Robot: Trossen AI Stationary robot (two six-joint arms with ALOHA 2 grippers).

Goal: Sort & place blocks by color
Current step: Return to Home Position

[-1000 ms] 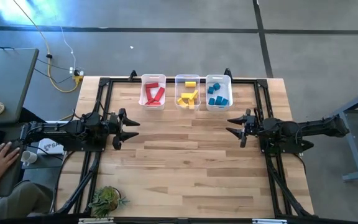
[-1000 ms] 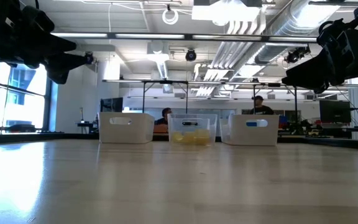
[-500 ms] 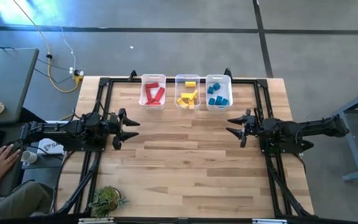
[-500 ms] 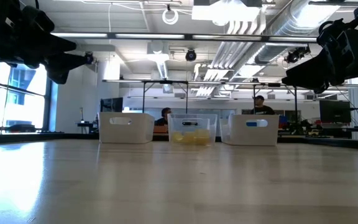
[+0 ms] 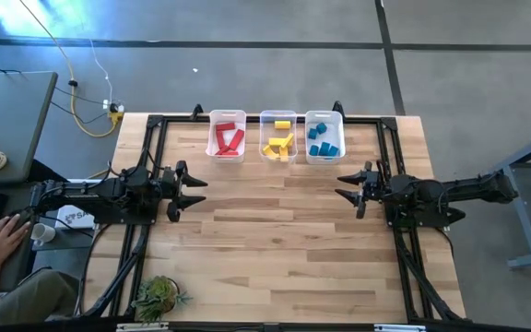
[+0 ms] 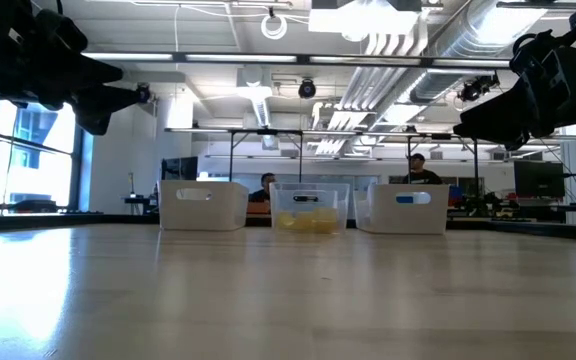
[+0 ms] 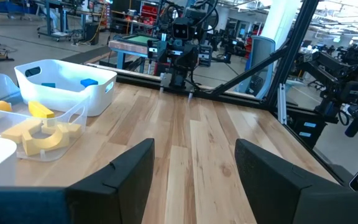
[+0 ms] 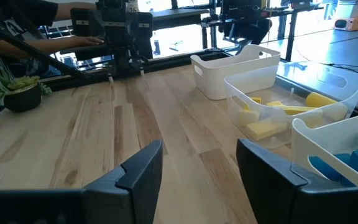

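Three white-rimmed bins stand in a row at the table's far edge. The red blocks lie in the left bin, the yellow blocks in the middle bin, the blue blocks in the right bin. My left gripper hovers open over the table's left side, well short of the bins. My right gripper hovers open over the right side, facing it. Neither holds anything. In the left wrist view the yellow blocks rest on the floor of their bin.
A small potted plant stands at the table's near left corner. A person's hand rests off the table's left side by a keyboard. Bare wood lies between the two grippers. Black frame rails run along the table's left and right sides.
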